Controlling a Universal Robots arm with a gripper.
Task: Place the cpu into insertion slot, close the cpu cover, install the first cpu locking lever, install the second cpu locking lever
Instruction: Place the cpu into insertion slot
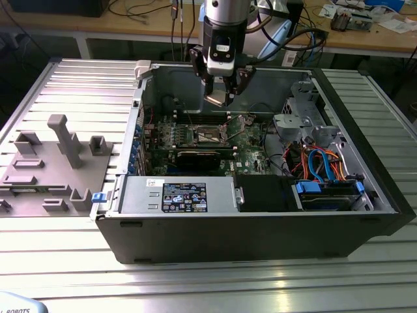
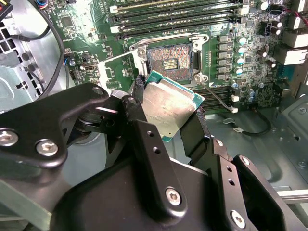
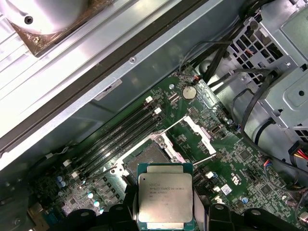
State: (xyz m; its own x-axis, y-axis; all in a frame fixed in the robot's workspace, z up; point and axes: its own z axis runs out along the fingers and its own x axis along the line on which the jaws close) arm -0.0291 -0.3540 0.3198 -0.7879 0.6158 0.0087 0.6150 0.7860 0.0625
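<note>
Gripper (image 1: 220, 98): clamped on the cpu (image 1: 215, 100). The chip is carried above the insertion slot (image 1: 210, 134) and apart from it, inside the open computer case (image 1: 260, 228).

Second wrist view:
- The cpu (image 2: 168, 108) is pinched by opposite edges between the two black fingers (image 2: 193, 132).
- Its silvery-grey top is turned to the camera, and a green rim is seen around it.
- The insertion slot (image 2: 169, 61) is seen just beyond the chip. It is uncovered, and its contact field is exposed within the metal rim.
- Chip and slot are not touching.
- Long memory slots (image 2: 173, 14) are noted on the green motherboard (image 2: 86, 29), on the far side of the insertion slot from the chip.

First wrist view:
- The cpu (image 3: 165, 195) is seen square-on. Its edge overlaps the nearer border of the insertion slot (image 3: 146, 156).
- The cpu cover (image 3: 195, 134) is swung open and stands at one side of the slot, clear of the recess.
- A round coin cell (image 3: 189, 91) is seen on the board beyond the cover, farther from the slot.
- Memory slots (image 3: 120, 134) run just beside the slot, on the side opposite the cover.

Exterior view:
- A grey drive cage (image 1: 303, 111) is mounted in the case, well apart from the insertion slot.
- Outside the case, farther still from the slot, a grey fixture block (image 1: 58, 163) rests on the ribbed metal table (image 1: 195, 287).
</note>
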